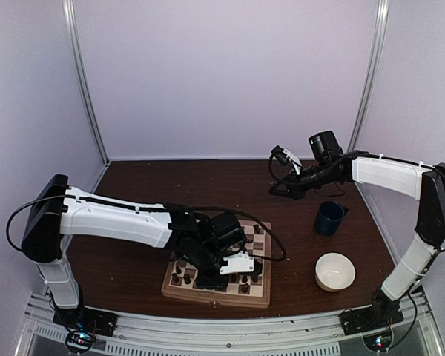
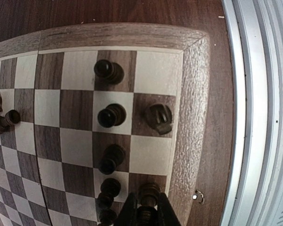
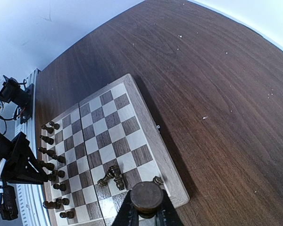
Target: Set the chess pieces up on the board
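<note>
**Both arms loaded: left low at the edge row, right parked high**

Top view. The board (image 1: 208, 297) lay on the table (image 1: 133, 185) close to the arm bases. Chess pieces (image 1: 184, 278) were ranked along its near edge. The left gripper (image 1: 246, 265) was down over the middle of the board's near part, and its jaws could not be read from here. The right gripper (image 1: 280, 156) hung high over the far table, well apart from the board, probably held back to leave the left arm room. A blue mug (image 1: 330, 217) and a white bowl (image 1: 334, 271) stood right of the board.

Left wrist view. The jaws were narrow, pinched on a dark piece (image 2: 149, 190) held upright over the edge row, just beside the border. Pawn-like pieces filled the next row in, one to a square. The low, vertical hold suited seating the piece flat on its base. I could not tell whether it touched the square.

Right wrist view. The jaws were narrow on a round-topped piece (image 3: 146, 197), carried high above the board, likely waiting its turn. Below it a few toppled pieces (image 3: 112, 176) lay on their sides, yet to be stood up. Most other squares were bare.
</note>
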You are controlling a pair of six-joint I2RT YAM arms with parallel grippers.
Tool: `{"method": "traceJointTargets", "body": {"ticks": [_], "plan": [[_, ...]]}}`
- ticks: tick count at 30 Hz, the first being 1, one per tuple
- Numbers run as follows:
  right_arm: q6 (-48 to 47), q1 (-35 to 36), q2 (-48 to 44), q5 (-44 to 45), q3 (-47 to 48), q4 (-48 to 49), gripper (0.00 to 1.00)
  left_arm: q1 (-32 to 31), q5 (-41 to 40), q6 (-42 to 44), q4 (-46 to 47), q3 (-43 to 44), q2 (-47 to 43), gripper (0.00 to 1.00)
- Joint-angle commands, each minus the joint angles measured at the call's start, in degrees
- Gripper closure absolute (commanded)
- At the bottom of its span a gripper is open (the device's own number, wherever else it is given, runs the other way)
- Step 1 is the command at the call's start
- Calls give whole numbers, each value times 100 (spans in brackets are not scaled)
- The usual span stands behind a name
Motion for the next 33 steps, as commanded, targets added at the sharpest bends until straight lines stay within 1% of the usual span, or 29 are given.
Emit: {"method": "traceJointTargets", "body": {"ticks": [1,6,16,22,33], "plan": [[-21,-44,18,-68,-36,89,89,27,-64,7,244,4,51,98],[-17,-48,22,-70,-38,78,89,30,-111,-24,243,-4,51,92],[-3,-49,20,-70,-29,81,89,30,-77,-87,156,-9,47,90],[-2,-48,22,-68,-21,82,89,34,-38,-104,61,13,68,84],[2,-48,22,-70,-5,61,89,35,-49,-172,55,101,-52,80]]}}
